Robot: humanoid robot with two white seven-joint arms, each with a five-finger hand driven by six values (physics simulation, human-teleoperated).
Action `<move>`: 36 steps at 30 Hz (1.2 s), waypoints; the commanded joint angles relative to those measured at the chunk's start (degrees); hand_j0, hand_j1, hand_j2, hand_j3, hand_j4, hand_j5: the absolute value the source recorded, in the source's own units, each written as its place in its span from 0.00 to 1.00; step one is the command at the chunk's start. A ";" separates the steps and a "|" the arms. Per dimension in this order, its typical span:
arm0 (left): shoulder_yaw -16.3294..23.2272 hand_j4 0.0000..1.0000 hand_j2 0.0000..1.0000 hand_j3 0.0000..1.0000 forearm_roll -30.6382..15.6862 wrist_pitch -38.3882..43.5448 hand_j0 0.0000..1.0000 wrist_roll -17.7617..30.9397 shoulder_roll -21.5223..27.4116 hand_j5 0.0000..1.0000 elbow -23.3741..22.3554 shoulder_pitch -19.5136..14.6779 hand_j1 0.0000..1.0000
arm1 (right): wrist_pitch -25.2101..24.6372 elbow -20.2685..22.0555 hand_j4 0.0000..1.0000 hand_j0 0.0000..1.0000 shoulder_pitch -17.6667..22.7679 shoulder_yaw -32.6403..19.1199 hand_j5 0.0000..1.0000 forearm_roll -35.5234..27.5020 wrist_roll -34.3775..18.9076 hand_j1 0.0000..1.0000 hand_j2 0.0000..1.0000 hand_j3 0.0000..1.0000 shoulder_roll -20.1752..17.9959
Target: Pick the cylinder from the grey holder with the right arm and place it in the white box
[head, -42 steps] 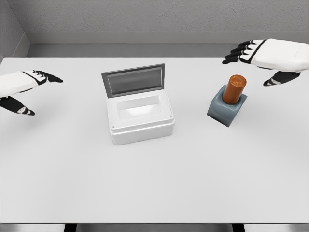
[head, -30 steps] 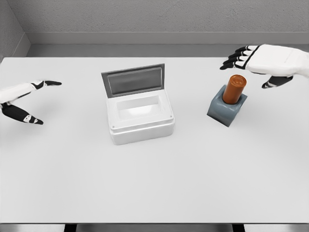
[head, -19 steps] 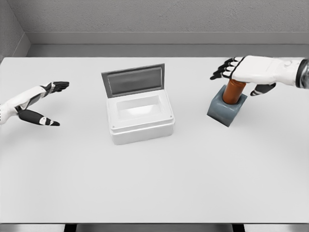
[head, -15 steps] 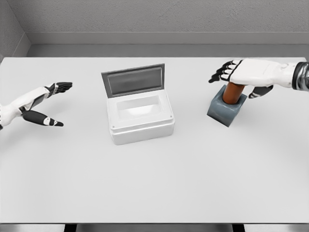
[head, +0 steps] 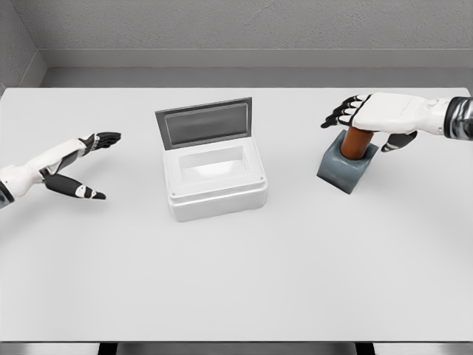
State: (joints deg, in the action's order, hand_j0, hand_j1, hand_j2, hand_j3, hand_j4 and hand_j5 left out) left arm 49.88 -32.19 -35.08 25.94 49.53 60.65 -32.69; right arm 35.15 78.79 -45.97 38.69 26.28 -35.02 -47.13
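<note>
An orange-brown cylinder stands upright in a grey holder at the right of the table. My right hand lies over the cylinder's top and hides it, palm down; its fingers stretch out to the left and the thumb hangs to the right, so the hand is open. The white box sits mid-table with its grey lid raised at the back and its inside bare. My left hand hovers at the far left, open and holding nothing.
The white table ends in a grey wall behind and a dark front edge at the bottom. The holder stands about a hand's width to the right of the box.
My right hand has come down and to the left from above the holder until it covers the cylinder's top. My left hand has drifted right and a little lower, turning edge-on.
</note>
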 commanded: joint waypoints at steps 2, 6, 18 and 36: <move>-0.04 1.00 1.00 1.00 -0.50 0.08 1.00 -0.10 0.30 1.00 -0.36 -0.35 1.00 | -0.15 -0.48 1.00 1.00 0.00 -0.20 1.00 0.79 0.02 1.00 1.00 1.00 0.19; -0.13 1.00 1.00 1.00 -1.55 0.08 1.00 -0.18 0.48 1.00 -0.98 -0.18 1.00 | -0.15 -0.40 1.00 1.00 0.00 -0.20 1.00 0.88 0.02 1.00 1.00 1.00 0.46; -0.04 1.00 1.00 1.00 -2.08 0.08 1.00 -0.18 0.74 1.00 -1.15 0.00 1.00 | -0.15 -0.39 0.95 0.95 -0.18 0.07 0.95 0.97 0.02 0.95 0.95 0.95 0.81; -0.04 1.00 1.00 1.00 0.38 0.08 1.00 -0.10 0.83 1.00 -1.42 0.09 1.00 | -0.15 -0.39 0.37 0.37 -0.18 -0.20 0.37 0.71 0.02 0.37 0.37 0.37 1.33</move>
State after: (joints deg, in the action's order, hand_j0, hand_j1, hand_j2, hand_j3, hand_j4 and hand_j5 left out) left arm 49.91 -31.41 -35.08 25.85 50.32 59.21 -32.61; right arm 34.90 78.40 -46.14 38.53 27.06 -34.97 -45.64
